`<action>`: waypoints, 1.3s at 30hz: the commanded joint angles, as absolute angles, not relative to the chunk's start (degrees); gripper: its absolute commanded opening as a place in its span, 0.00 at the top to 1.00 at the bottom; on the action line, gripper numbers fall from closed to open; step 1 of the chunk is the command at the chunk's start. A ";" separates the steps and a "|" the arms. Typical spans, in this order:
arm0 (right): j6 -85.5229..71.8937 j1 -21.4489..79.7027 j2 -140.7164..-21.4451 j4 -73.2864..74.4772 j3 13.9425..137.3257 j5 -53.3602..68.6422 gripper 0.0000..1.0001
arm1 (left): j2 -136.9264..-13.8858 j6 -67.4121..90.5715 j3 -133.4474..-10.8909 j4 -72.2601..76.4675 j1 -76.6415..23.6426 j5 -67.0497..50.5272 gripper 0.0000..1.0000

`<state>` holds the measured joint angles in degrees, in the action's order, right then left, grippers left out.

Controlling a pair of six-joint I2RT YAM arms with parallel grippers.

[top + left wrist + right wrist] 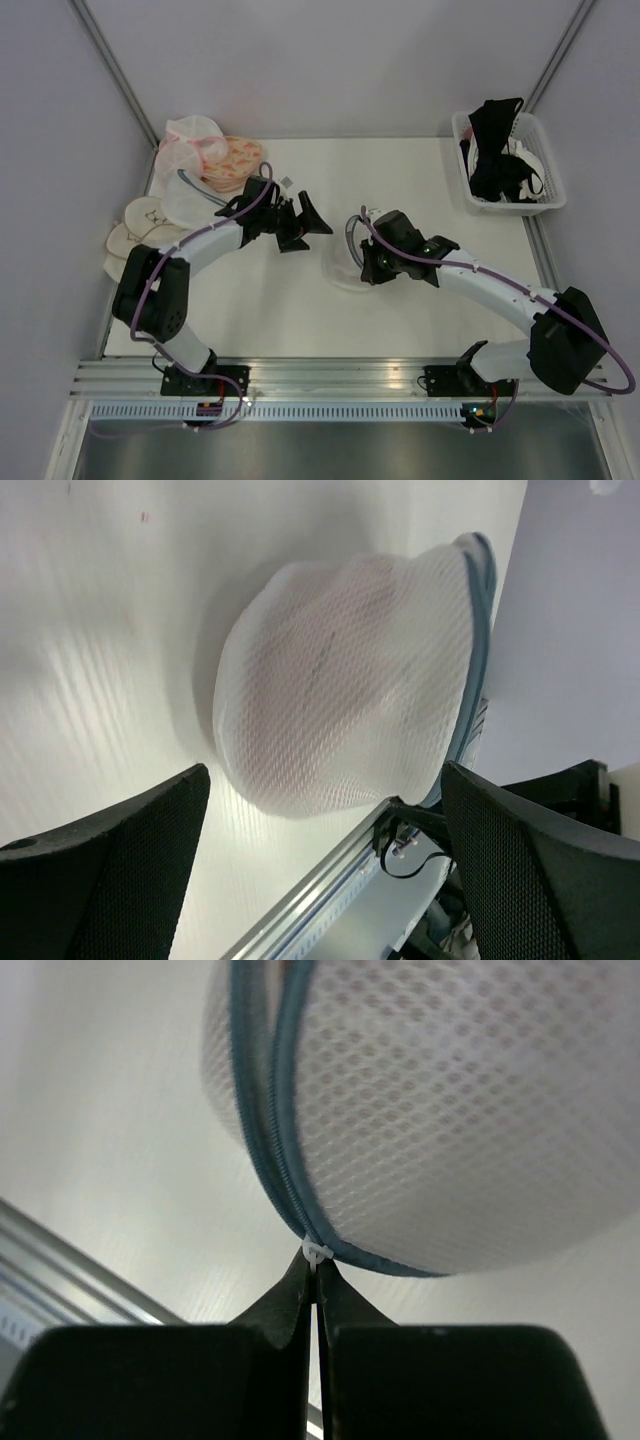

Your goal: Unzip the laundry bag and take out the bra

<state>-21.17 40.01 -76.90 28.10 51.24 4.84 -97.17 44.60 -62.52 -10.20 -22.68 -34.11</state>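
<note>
The laundry bag [340, 680] is a white mesh dome with a grey-blue zipper rim [285, 1160], lying on the table. In the top view it [340, 272] shows only partly, under my right gripper [372, 262]. My right gripper [318, 1278] is shut on the small white zipper pull [316, 1253] at the rim. The two rim bands part slightly above the pull. The bra shows only as a faint pink tint [300, 670] through the mesh. My left gripper [325, 880] is open just short of the bag, with nothing between its fingers [110, 870].
A white basket [555, 185] with black bras stands at the back right. At the back left lie a pink mesh pouch [195, 140], an orange patterned bra [238, 160] and cream padded cups [140, 225]. A metal rail [330, 375] runs along the near edge.
</note>
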 commanded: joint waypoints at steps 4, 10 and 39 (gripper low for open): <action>-18.72 40.08 -75.06 21.10 50.63 19.42 1.00 | -86.59 53.43 -53.97 -4.75 -27.50 -32.08 0.00; -17.05 40.25 -76.38 20.57 50.80 21.71 1.00 | -87.01 56.95 -54.49 -0.26 -32.68 -33.05 0.00; -17.40 40.34 -78.05 28.38 47.73 15.30 1.00 | -97.12 55.81 -57.39 5.01 -34.63 -34.89 0.98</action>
<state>-17.17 40.03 -77.52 24.29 49.58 18.96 -96.47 55.51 -56.73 2.37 -36.53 -34.63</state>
